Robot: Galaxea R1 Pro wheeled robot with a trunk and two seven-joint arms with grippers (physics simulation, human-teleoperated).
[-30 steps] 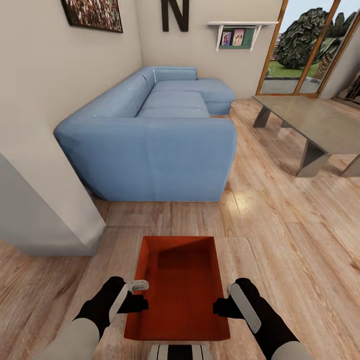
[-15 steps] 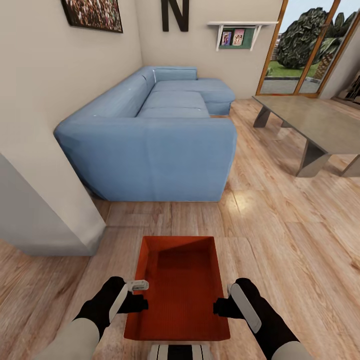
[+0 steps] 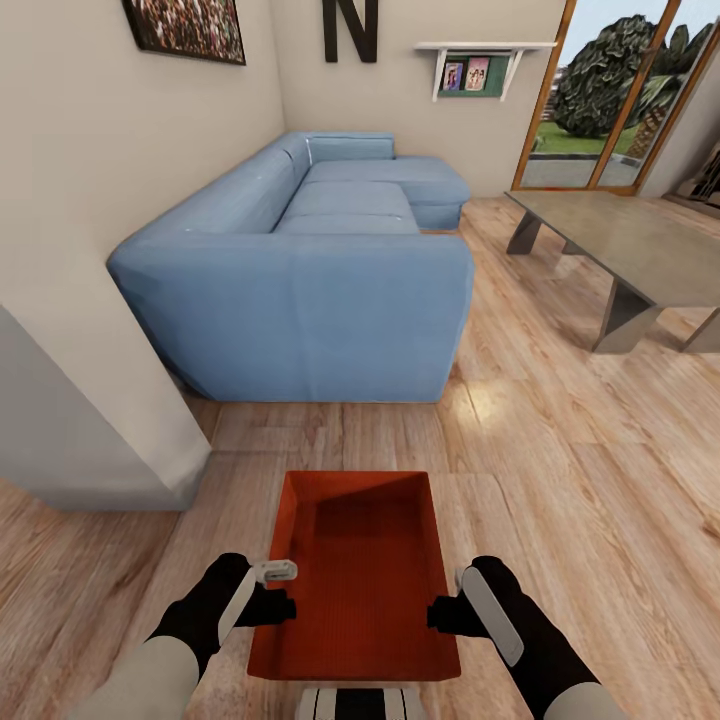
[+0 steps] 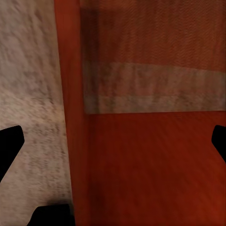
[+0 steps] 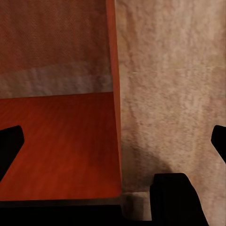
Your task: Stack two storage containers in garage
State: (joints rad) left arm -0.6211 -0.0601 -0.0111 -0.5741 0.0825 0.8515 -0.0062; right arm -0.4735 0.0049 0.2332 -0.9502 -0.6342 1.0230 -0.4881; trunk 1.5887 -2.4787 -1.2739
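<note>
An orange-red storage container (image 3: 360,580) sits on the wood plank floor (image 3: 560,480) before the blue sofa (image 3: 300,270). The left gripper (image 3: 285,607) and right gripper (image 3: 440,612) straddle its side walls, jaws wide.

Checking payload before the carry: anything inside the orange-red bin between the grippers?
Nothing seen inside the orange-red rectangular plastic bin: just its ribbed bottom and shaded far wall. Its near inner wall is out of sight from the head view. Light wood plank floor surrounds it; what lies beneath is covered.

no visible change, orange-red bin (image 3: 360,580) and both claws exactly where they were a second ago
</note>
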